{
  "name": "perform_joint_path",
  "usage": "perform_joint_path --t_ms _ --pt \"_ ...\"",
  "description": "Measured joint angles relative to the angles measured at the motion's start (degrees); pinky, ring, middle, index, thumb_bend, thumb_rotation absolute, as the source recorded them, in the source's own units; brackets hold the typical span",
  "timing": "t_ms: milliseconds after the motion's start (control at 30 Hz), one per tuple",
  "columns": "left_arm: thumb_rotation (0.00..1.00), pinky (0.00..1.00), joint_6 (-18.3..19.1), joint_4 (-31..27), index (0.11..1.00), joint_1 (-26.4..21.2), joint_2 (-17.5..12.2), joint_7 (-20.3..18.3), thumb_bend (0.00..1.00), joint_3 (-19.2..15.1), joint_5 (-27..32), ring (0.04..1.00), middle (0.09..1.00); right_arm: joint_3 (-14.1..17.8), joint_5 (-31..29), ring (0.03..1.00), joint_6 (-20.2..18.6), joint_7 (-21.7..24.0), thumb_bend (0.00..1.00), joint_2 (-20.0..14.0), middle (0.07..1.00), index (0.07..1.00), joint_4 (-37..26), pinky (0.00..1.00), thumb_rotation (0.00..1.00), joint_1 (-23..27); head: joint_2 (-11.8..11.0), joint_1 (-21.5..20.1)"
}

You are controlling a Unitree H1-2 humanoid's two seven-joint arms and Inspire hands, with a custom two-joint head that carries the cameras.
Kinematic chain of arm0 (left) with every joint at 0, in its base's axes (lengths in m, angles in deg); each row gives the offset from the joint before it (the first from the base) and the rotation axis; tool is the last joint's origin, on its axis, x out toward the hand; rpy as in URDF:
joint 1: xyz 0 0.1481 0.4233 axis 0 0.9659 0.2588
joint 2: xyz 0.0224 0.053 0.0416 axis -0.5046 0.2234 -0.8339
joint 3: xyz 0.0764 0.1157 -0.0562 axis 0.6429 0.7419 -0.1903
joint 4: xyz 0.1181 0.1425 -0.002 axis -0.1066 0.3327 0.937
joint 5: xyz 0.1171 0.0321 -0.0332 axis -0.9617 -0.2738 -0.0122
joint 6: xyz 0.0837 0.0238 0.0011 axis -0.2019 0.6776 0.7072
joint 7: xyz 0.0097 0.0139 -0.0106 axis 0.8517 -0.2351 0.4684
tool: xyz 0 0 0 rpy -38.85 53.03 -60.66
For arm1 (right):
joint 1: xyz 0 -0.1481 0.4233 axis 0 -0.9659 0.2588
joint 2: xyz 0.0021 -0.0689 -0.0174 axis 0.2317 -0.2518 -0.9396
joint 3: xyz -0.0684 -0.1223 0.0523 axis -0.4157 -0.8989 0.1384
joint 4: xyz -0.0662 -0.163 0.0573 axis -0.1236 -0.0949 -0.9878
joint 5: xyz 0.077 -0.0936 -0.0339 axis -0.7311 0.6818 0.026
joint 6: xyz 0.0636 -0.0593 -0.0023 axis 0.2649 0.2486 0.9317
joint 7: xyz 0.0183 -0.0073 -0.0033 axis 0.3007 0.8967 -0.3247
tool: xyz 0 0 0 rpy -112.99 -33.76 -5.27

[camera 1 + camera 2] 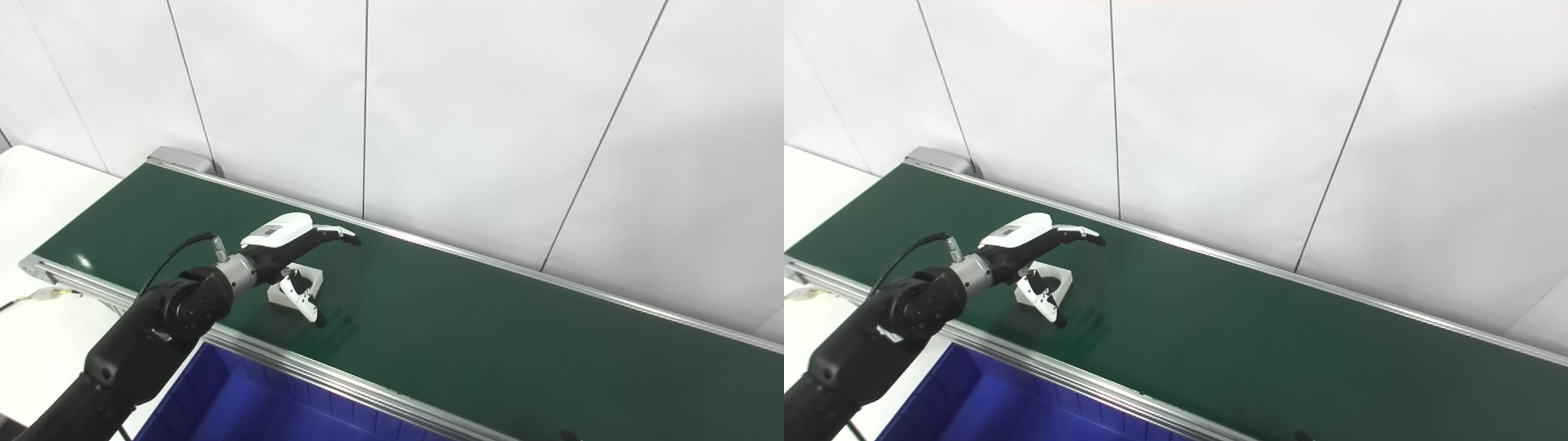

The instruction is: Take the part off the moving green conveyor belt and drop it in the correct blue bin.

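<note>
The part, a small white square block with a round hole, judged light, rigid and smooth, lay on the belt under the left hand, spread wide, empty; opposite flat sides looked best gripped.

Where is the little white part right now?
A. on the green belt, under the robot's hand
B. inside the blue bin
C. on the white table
A: the white part lies on the green belt, with the left hand spread open over it.
</note>
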Motion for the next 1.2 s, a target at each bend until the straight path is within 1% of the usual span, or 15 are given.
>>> perform_joint_path --t_ms 100,167,233,367,400,500,533,600,733,800,900,1000,1033,1133,1200 --pt "0.11 0.83 -0.11 1.69 0.843 -0.57 -0.04 0.72 0.94 0.3 -1.65 0.884 0.873 -0.02 0.0 0.81 0.0 0.0 0.75 0.05 0.844 0.91 -0.03 0.75 0.96 0.02 0.0 0.0" --pt "0.1 0.85 0.28 2.76 0.851 -0.9 -0.04 0.8 0.92 0.61 -2.31 0.9 0.884 -0.04 -0.01 0.813 0.0 0.01 0.74 0.05 0.846 0.91 -0.05 0.75 0.95 0.04 0.0 -0.09" --pt "0.11 0.85 0.69 3.55 0.855 -1.09 0.0 0.81 0.92 0.88 -3.24 0.899 0.885 -0.03 -0.02 0.811 0.0 0.01 0.75 0.07 0.846 0.91 -0.04 0.75 0.96 0.05 0.0 -0.26" --pt "0.13 0.85 1.5 7.17 0.857 -1.79 0.26 1.59 0.91 1.52 -4.21 0.897 0.885 -0.05 -0.02 0.809 0.0 0.03 0.76 0.1 0.844 0.909 0.02 0.74 0.96 0.21 0.0 -0.35" --pt "0.12 0.86 1.71 7.82 0.854 -1.81 0.42 1.88 0.9 1.67 -4.36 0.899 0.886 -0.03 -0.02 0.806 0.0 0.02 0.76 0.09 0.843 0.909 0.09 0.73 0.96 0.24 0.0 -0.35" --pt "0.13 0.85 2.41 10.22 0.857 -2.1 1.96 3.93 0.9 2.19 -4.59 0.891 0.884 0.0 0.01 0.802 0.0 0.0 0.76 0.09 0.842 0.91 0.19 0.73 0.96 0.27 0.0 -0.62" --pt "0.16 0.85 2.47 11.15 0.861 -2.18 2.45 4.57 0.9 2.72 -4.93 0.881 0.883 -0.03 0.02 0.801 0.0 0.01 0.76 0.09 0.842 0.909 0.2 0.73 0.96 0.37 0.0 -0.53" --pt "0.18 0.86 2.74 12.15 0.858 -2.18 3.16 4.63 0.91 3.59 -5.58 0.874 0.878 -0.03 0.03 0.797 0.0 0.01 0.76 0.15 0.84 0.905 0.2 0.72 0.96 0.56 0.0 -0.53" --pt "0.18 0.88 4.07 12.33 0.859 -2.36 4.2 4.73 0.91 4.76 -6.13 0.875 0.885 -0.02 0.02 0.799 0.0 0.01 0.76 0.16 0.842 0.908 0.19 0.72 0.96 0.62 0.18 -0.7" --pt "0.19 0.88 4.97 12.33 0.862 -2.67 4.32 4.76 0.91 5.47 -6.88 0.872 0.886 -0.03 0.02 0.8 0.0 0.01 0.76 0.15 0.843 0.909 0.18 0.72 0.96 0.56 0.26 -0.7" --pt "0.19 0.91 6.31 12.36 0.862 -3.17 4.47 4.8 0.91 6.39 -8.01 0.886 0.891 -0.03 0.0 0.803 0.0 0.03 0.75 0.13 0.843 0.91 0.18 0.73 0.95 0.52 0.35 -0.79" --pt "0.2 0.91 6.48 12.82 0.865 -3.57 4.71 5.57 0.91 7.39 -8.27 0.892 0.892 -0.05 -0.01 0.803 0.0 0.02 0.75 0.14 0.844 0.912 0.17 0.73 0.96 0.39 0.53 -0.88" --pt "0.21 0.88 6.49 12.97 0.864 -3.66 4.8 6.0 0.91 7.68 -8.4 0.883 0.888 -0.06 -0.01 0.803 0.0 0.02 0.75 0.14 0.846 0.912 0.15 0.73 0.96 0.31 0.53 -0.88" --pt "0.21 0.88 6.52 13.32 0.862 -3.9 5.17 7.27 0.89 8.66 -9.26 0.892 0.887 -0.07 0.0 0.803 0.0 0.01 0.75 0.14 0.847 0.914 0.13 0.73 0.96 0.19 0.62 -0.88" --pt "0.19 0.87 6.53 13.79 0.851 -4.0 5.52 8.1 0.87 9.07 -9.5 0.883 0.875 -0.07 0.01 0.803 0.0 0.01 0.76 0.15 0.846 0.914 0.12 0.73 0.96 0.2 0.62 -0.97"
